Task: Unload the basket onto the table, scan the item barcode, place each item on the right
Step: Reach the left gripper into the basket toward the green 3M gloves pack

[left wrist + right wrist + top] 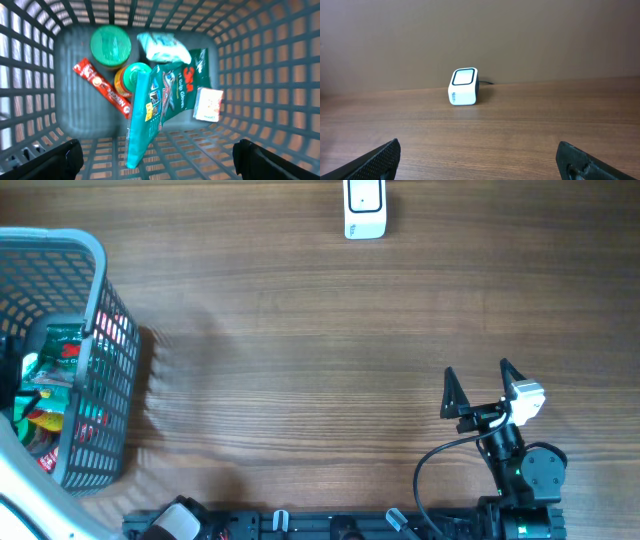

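Both spread wide, empty: left gripper [160,159] above 3M packet [176,92] in basket [30,75], right gripper [478,372] facing scanner [463,86]

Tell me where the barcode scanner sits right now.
In the overhead view the white scanner stands at the table's far edge, just right of centre, ahead of the right gripper, far from the left-side basket.

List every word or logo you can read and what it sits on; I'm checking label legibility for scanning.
"3M": on the green pack in the basket; its other words are too blurred.
red sachet: white lettering, too blurred to read.
small white box: print too blurred.
scanner: small mark low on its front, too small to read.
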`<state>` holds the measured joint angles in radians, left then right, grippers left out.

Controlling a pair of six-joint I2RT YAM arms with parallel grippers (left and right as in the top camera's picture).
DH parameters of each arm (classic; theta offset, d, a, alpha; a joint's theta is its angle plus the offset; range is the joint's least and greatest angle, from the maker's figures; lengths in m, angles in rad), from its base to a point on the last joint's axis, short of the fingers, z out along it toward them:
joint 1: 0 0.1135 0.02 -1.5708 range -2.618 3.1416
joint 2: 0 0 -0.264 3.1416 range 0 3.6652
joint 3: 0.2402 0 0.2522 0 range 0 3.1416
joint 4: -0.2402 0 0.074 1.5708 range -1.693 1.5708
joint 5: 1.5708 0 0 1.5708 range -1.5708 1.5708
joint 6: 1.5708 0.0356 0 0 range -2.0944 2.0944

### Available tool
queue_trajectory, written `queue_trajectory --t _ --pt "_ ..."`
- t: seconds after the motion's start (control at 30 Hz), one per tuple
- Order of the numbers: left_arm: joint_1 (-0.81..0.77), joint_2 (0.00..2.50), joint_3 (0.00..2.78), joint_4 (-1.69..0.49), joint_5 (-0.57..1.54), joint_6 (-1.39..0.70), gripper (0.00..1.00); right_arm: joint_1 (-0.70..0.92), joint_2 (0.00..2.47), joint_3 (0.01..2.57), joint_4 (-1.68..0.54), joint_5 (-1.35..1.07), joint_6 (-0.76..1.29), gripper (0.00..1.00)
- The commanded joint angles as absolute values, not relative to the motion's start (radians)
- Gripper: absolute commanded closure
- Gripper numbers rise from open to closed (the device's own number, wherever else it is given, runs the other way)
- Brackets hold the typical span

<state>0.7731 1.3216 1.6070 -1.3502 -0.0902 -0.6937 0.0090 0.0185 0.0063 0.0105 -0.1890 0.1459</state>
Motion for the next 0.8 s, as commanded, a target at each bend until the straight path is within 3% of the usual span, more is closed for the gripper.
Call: queue_trajectory --t 0.0,0.17,0.4,0.43,0.5,0.53,0.6,0.63,0.77 --pt "0.784 1.402 1.549 -1.348 -0.034 -0.685 0.00 0.014 0.014 0.005 0.013 -0.176 0.159 0.00" --pt "0.784 1.462 1.454 -1.301 -0.035 -0.684 0.00 0.014 0.014 0.005 0.013 -0.176 0.159 0.00" --pt "0.783 1.465 1.248 -1.064 0.022 -0.662 0.01 0.014 0.014 0.005 0.013 -0.176 0.159 0.00" --pt "0.783 1.467 1.234 -1.025 0.060 -0.662 0.08 0.014 0.014 0.005 0.013 -0.176 0.159 0.00" --pt "0.783 1.467 1.229 -0.975 0.116 -0.662 0.37 0.014 0.014 0.005 0.013 -0.176 0.159 0.00" --pt "0.783 1.467 1.229 -0.962 0.115 -0.662 0.45 0.014 0.014 0.005 0.013 -0.176 0.159 0.00" --pt "0.783 1.466 1.229 -0.934 0.115 -0.659 0.83 0.014 0.014 0.005 0.013 -0.176 0.159 0.00" --pt "0.783 1.465 1.232 -0.925 0.115 -0.659 0.96 0.014 0.014 0.005 0.013 -0.176 0.159 0.00" --pt "0.783 1.436 1.327 -0.923 0.115 -0.659 0.96 0.014 0.014 0.005 0.013 -0.176 0.159 0.00"
